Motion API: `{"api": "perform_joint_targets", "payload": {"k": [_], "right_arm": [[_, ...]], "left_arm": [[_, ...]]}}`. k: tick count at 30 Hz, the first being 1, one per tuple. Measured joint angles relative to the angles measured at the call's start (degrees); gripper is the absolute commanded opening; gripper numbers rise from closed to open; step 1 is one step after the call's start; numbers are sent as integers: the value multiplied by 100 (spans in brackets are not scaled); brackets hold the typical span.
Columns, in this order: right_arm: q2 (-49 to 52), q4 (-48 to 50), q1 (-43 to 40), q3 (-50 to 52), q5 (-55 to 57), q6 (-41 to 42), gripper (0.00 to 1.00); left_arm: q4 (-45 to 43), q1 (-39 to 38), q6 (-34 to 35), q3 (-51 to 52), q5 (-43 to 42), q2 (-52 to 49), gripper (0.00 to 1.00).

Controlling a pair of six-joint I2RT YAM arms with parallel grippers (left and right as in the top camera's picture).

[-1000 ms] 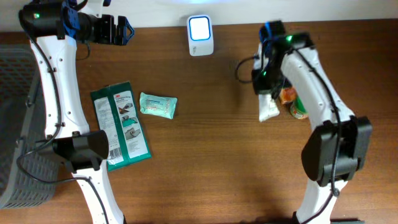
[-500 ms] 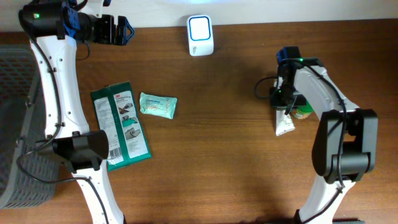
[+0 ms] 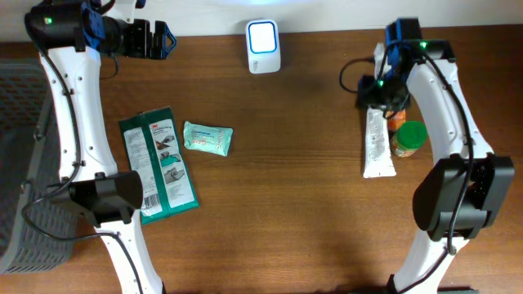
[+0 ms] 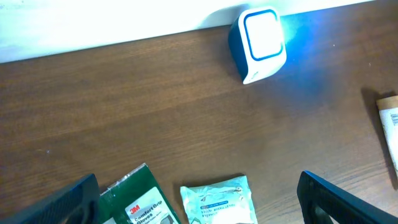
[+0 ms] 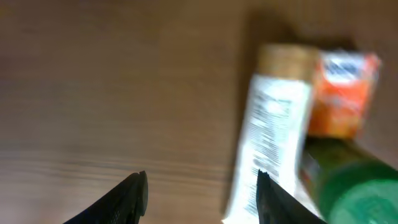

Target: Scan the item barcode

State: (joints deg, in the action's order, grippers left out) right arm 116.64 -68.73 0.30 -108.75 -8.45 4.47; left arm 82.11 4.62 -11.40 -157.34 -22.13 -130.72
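The barcode scanner, a white box with a lit blue-rimmed face, stands at the back of the table; it also shows in the left wrist view. A white tube lies flat on the wood at the right, apart from any finger. My right gripper hovers just behind the tube's far end, jaws apart and empty. Its wrist view is blurred, with the tube lying beside the right finger. My left gripper hangs wide open at the back left, holding nothing.
A green-lidded jar and an orange pack sit right of the tube. A green glove pack and a teal wipes pack lie at the left. A grey basket borders the left edge.
My right gripper swung to the right and then toward the back of the table, opened and let go of the white tube, which now lies flat beside the jar. The left arm has not moved.
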Motion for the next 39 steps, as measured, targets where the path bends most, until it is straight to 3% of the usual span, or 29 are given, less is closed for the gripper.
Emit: {"api": "perform_joint_targets", "payload": {"k": [9, 12, 15, 19, 27, 39], "right_arm": [[68, 1110, 1200, -72, -1207, 599, 53], [391, 1849, 1832, -87, -1329, 1381, 54], [857, 2282, 2363, -90, -1375, 2146, 63], [1499, 2651, 2944, -87, -1423, 3032, 63], [1886, 3056, 3180, -87, -1419, 3687, 64], [2124, 3392, 3388, -98, -1523, 3915, 64]], "left_arm": [[2, 0, -2, 0, 2, 0, 99], [-2, 0, -2, 0, 2, 0, 99], [0, 0, -2, 0, 2, 0, 99], [0, 0, -2, 0, 0, 0, 99], [0, 2, -2, 0, 0, 0, 99], [0, 0, 0, 0, 2, 0, 99]]}}
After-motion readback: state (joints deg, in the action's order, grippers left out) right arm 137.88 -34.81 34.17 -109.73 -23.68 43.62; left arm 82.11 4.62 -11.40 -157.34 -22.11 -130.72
